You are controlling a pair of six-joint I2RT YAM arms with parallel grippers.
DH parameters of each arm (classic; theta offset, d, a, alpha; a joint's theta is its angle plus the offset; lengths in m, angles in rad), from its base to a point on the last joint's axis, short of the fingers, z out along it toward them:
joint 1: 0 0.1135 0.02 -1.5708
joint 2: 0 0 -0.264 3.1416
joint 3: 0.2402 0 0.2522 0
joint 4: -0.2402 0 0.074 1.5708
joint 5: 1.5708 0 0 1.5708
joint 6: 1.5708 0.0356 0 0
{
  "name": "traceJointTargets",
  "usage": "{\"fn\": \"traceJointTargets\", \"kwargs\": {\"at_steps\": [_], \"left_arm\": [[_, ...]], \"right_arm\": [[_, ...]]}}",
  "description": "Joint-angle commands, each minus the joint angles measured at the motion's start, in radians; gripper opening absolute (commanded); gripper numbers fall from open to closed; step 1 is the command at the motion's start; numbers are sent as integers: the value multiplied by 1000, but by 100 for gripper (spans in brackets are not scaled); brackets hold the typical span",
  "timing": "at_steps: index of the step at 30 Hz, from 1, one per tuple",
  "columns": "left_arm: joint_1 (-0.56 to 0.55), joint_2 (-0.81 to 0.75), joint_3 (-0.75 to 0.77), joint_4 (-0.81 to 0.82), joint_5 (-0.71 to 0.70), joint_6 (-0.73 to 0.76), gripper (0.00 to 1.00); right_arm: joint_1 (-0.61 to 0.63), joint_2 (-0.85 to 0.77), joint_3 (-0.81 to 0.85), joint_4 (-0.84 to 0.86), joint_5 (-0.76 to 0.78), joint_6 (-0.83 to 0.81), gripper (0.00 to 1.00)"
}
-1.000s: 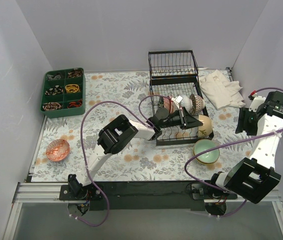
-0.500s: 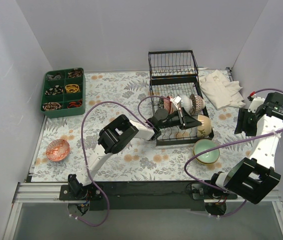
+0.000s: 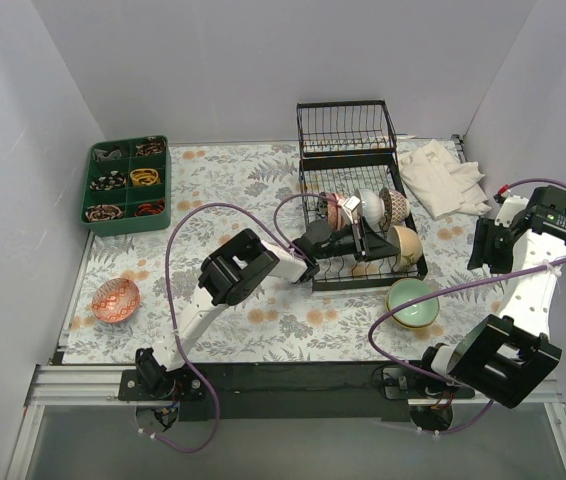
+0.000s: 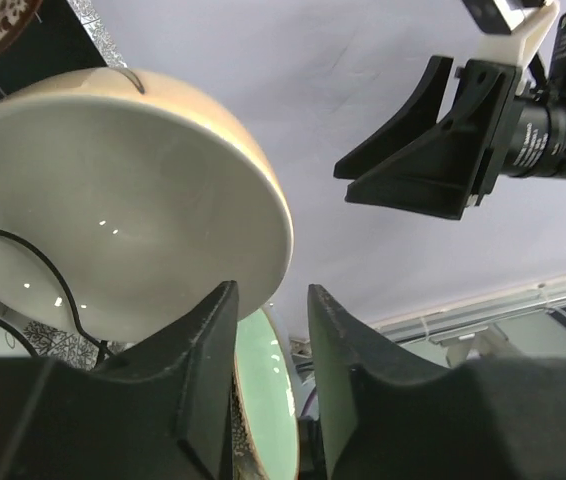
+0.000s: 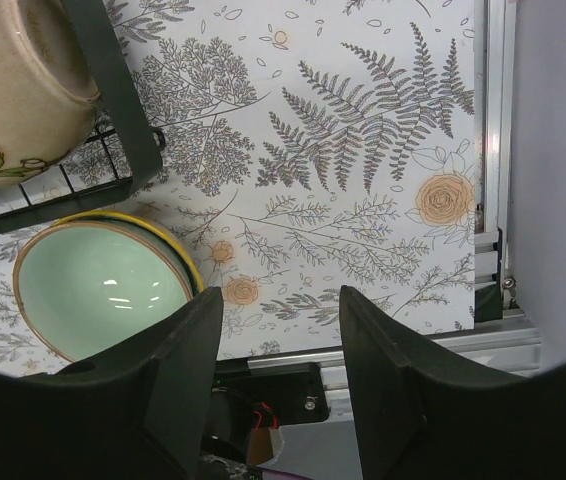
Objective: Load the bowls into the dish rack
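The black wire dish rack [image 3: 315, 190] holds a red-patterned bowl [image 3: 334, 209], a white bowl [image 3: 370, 206], a brown lattice bowl [image 3: 394, 205] and a cream bowl [image 3: 409, 246], all standing on edge. My left gripper [image 3: 364, 237] reaches into the rack next to the cream bowl [image 4: 113, 220]; its jaws [image 4: 268, 300] are slightly apart and hold nothing. A pale green bowl [image 3: 413, 302] sits on the table in front of the rack and shows in the right wrist view [image 5: 98, 290]. A red-orange bowl [image 3: 115, 300] sits at the far left. My right gripper [image 3: 485, 250] is open and empty above the table [image 5: 281, 300].
A green compartment tray [image 3: 128, 184] stands at the back left. A white cloth [image 3: 443, 175] lies to the right of the rack. The taller basket end of the rack [image 3: 346, 128] is at the back. The table's right edge rail [image 5: 491, 160] is close to my right gripper.
My left gripper has barely moved inside the rack, and the white bowl now stands free among the prongs. The right arm has barely moved.
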State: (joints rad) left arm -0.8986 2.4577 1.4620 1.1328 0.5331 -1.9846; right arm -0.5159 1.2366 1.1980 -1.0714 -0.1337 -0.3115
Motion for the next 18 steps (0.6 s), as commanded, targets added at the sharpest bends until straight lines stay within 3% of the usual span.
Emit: {"fn": "traceJointTargets", "kwargs": {"at_steps": [1,8,15,17,18], "left_arm": [[12,-74,-14,-21,47,66,36],[43,-207,-64,-155,129,141,41],[109,-430,-316,-324,206,293,44],[115,-508,-370,-356,278,411,43],[115,-543,-376,-455,301,500,43]], "right_arm": [[-6,-17,3,19,-18,8,59],[-6,-28,8,18,-24,6,59],[-6,-11,52,19,-58,3,59],[-6,-3,60,28,-69,3,59],[-6,1,70,28,-78,3,59]]}}
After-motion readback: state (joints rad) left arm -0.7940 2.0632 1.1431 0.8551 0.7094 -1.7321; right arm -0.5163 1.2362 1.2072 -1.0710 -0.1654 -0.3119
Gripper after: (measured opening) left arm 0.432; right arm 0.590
